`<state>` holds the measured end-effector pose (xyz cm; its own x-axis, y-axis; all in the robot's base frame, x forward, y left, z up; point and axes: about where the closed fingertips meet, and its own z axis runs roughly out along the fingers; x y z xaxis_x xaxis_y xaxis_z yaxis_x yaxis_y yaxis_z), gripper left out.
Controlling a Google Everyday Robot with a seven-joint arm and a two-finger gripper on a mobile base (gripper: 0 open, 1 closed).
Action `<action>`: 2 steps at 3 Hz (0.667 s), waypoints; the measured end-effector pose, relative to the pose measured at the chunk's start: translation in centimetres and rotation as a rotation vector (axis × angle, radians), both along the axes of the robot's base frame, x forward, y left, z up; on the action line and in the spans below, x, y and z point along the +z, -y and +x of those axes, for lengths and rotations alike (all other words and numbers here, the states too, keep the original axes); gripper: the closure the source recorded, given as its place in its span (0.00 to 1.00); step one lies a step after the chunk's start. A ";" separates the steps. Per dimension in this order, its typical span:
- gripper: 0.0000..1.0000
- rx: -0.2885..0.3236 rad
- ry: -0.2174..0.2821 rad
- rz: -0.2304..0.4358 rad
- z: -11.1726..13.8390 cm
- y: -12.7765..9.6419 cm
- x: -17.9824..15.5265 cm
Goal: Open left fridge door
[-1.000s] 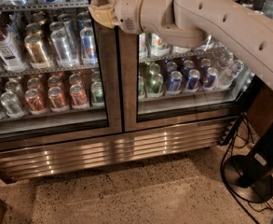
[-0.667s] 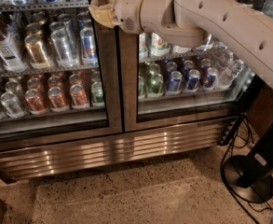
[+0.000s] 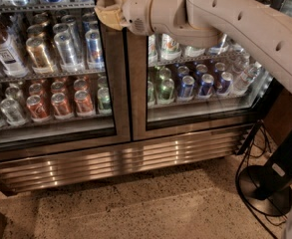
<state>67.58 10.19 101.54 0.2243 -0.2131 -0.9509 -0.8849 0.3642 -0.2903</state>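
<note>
The gripper [image 3: 107, 13] is held against the left door [image 3: 118, 93] at 12 o'clock. Whether it is clamped cannot be told. The door is not yet opened.

Speckled floor [image 3: 135, 203] with black round-based stand [image 3: 265, 189] right.

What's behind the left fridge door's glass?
Wire shelves of cans and one bottle; rear rows are covered. The claw sits at the left fridge door's upper right frame.
</note>
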 end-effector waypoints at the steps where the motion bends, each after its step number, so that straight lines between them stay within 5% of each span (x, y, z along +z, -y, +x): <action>1: 1.00 0.014 -0.004 -0.004 -0.2 -0.1 0.0; 2: 1.00 0.014 -0.004 -0.004 -0.2 -0.1 0.0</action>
